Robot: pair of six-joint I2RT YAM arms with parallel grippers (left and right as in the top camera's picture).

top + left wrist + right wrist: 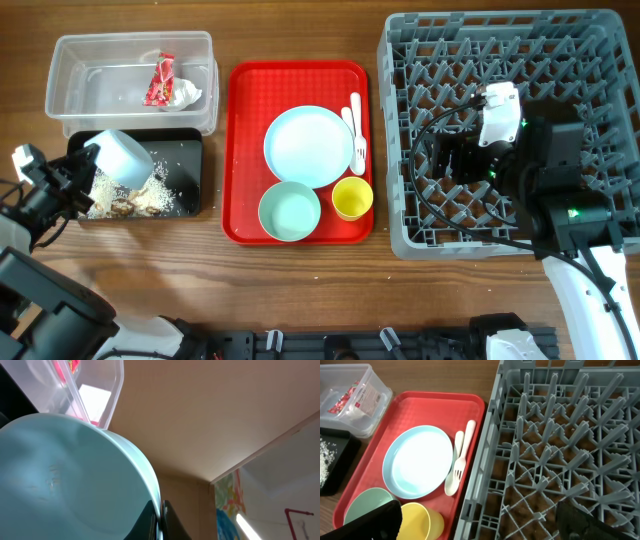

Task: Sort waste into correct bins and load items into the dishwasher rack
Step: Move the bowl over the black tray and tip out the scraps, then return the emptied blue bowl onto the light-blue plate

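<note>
Left fingers (pixel 100 160) grip the small pale blue bowl (pixel 125 157), tilted over the black tray (pixel 190 140), where rice and brown scraps (pixel 135 197) lie. The red wrapper (pixel 160 80) and tissue (pixel 186 94) sit in the clear tub (pixel 70 60). Right fingers (pixel 475 522) stand wide apart, empty, over the grey rack (pixel 400 60). The plate (pixel 308 146), fork (pixel 357 125), spoon (pixel 349 125), green bowl (pixel 290 211) and yellow cup (pixel 352 198) rest on the red tray (pixel 245 150).

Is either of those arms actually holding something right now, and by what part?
The left gripper holds the small pale blue bowl by its rim, tipped over the black tray. The right gripper holds nothing.
</note>
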